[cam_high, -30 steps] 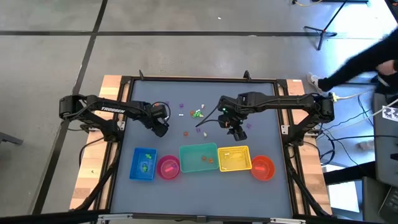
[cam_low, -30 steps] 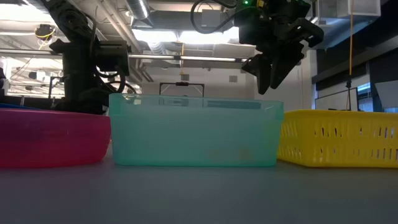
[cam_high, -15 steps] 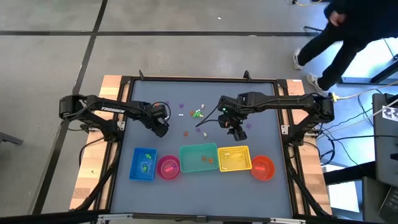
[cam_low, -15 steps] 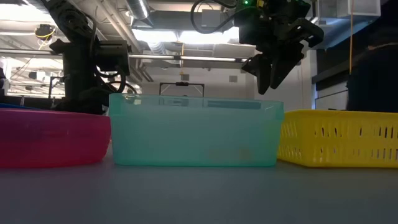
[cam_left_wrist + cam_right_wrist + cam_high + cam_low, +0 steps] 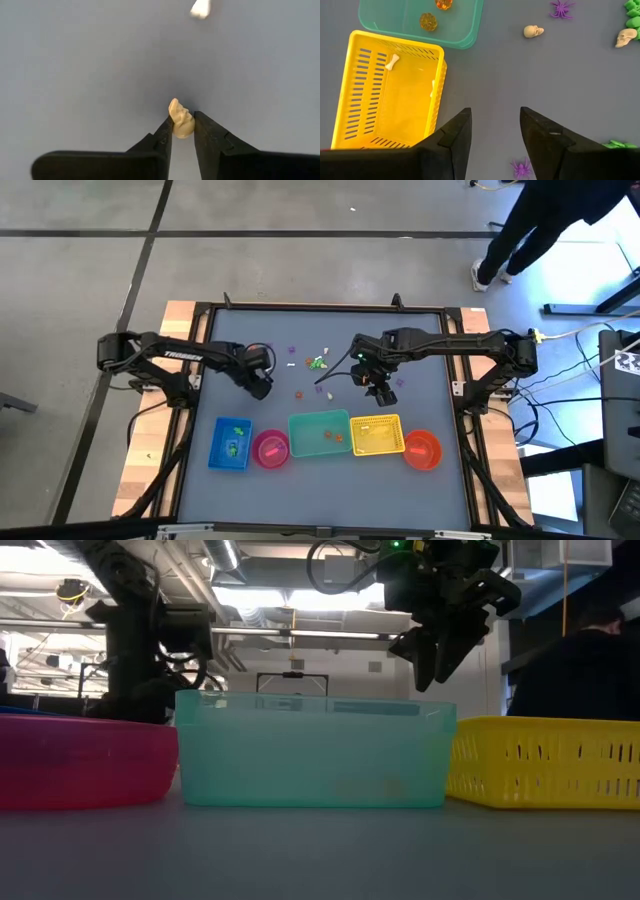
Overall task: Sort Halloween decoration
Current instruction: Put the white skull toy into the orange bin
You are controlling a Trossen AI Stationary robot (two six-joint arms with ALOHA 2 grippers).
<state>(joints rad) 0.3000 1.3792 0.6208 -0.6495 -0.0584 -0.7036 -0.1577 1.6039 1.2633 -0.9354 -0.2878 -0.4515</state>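
So the left pincer [image 5: 183, 131] is clamped on a tiny cream skull [image 5: 180, 119], held right at the fingertips, with another little white trinket [image 5: 200, 7] lying on the counter [image 5: 430, 340] a bit ahead of it. From above, that left pincer [image 5: 259, 388] sits at about 9 o'clock from the middle of the counter, just above the blue container [image 5: 231, 444].

The right pincer [image 5: 492, 137] is spread wide with nothing in it, hanging up in the air over the counter just a little right of centre [image 5: 381, 392]. Under it is the yellow basket [image 5: 351, 90] with two small white bones [image 5: 392, 61] inside, and the teal bin [image 5: 470, 25] with two orange pumpkins [image 5: 428, 21] in it.

The loose decorations are mostly around 12 o'clock: a green cluster [image 5: 318, 363], purple spiders [image 5: 562, 7], two more skulls [image 5: 533, 31]. One purple spider [image 5: 521, 167] lies close to the right pincer.

The containers run in a row along 6 o'clock: blue, pink bowl [image 5: 270, 448], teal, yellow, orange bowl [image 5: 423, 449]. A person [image 5: 545, 220] is walking past the counter's far right corner
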